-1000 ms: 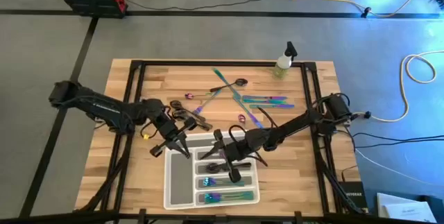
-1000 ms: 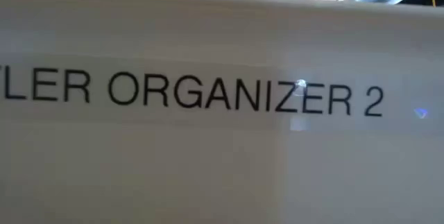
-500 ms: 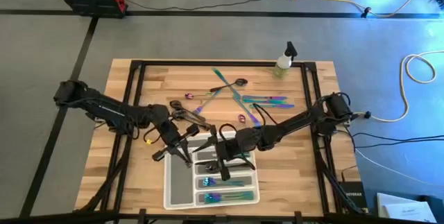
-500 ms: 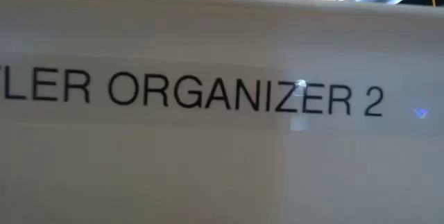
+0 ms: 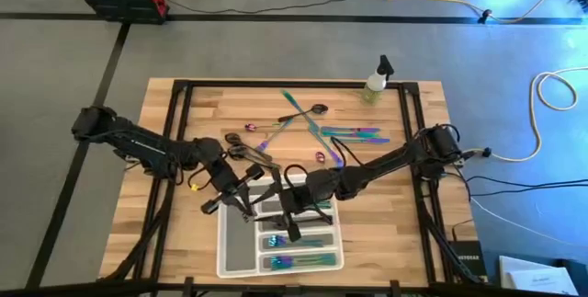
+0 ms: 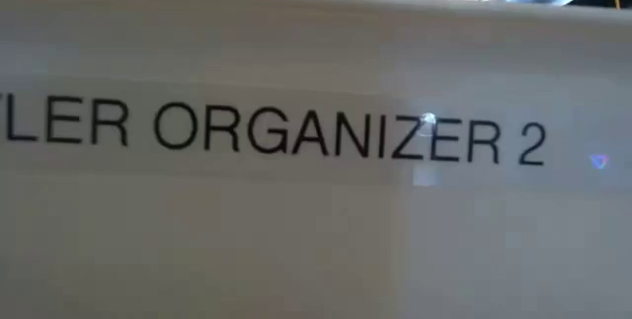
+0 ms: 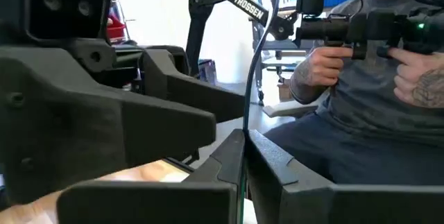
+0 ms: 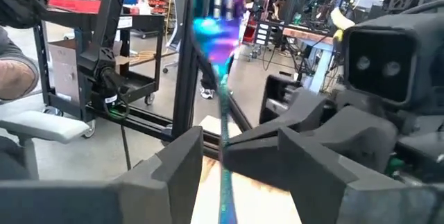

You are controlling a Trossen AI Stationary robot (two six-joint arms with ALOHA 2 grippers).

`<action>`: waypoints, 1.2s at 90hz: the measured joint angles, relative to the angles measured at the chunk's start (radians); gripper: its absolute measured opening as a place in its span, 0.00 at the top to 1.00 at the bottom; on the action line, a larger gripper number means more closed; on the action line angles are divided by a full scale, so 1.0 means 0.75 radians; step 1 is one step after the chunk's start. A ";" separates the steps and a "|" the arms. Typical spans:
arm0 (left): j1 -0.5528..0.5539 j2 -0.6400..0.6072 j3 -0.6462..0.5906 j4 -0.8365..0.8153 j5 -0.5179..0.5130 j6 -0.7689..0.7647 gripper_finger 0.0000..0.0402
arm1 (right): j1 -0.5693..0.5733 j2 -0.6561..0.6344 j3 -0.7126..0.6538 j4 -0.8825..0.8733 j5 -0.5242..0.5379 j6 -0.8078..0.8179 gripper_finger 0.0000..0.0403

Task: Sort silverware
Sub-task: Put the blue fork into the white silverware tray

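A: Position of both arms noted against the tray. The left gripper is held over the tray's far-left corner; the right gripper is held just beside it, over the tray's middle slots. The two are nearly touching.

B: Reason judged: a handover, or a shared placing, of one piece above the tray, so that a drop lands in a slot and not on the table.

A: Jaws of the right gripper: open around an iridescent utensil, its thin stem between the parted fingers and its shiny end standing up past them. Fork or spoon cannot be told.

B: Jaws of the left gripper: drawn together on a thin dark rod-like handle, seen in the left wrist view. Whether it is the same piece cannot be told.

A: Remaining silverware: a loose scatter lies beyond the tray's far edge, near the spray bottle. Sorted pieces lie in the tray's near slots.

B: A person is seated beyond the table.
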 joint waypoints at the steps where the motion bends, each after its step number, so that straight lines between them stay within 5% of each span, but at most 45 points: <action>1: 0.000 0.000 0.000 -0.001 0.000 0.000 1.00 | 0.000 0.000 0.003 0.000 0.000 -0.002 0.58; 108: -0.009 0.000 0.000 -0.001 0.020 0.036 1.00 | 0.002 0.003 0.021 0.013 -0.038 -0.031 0.58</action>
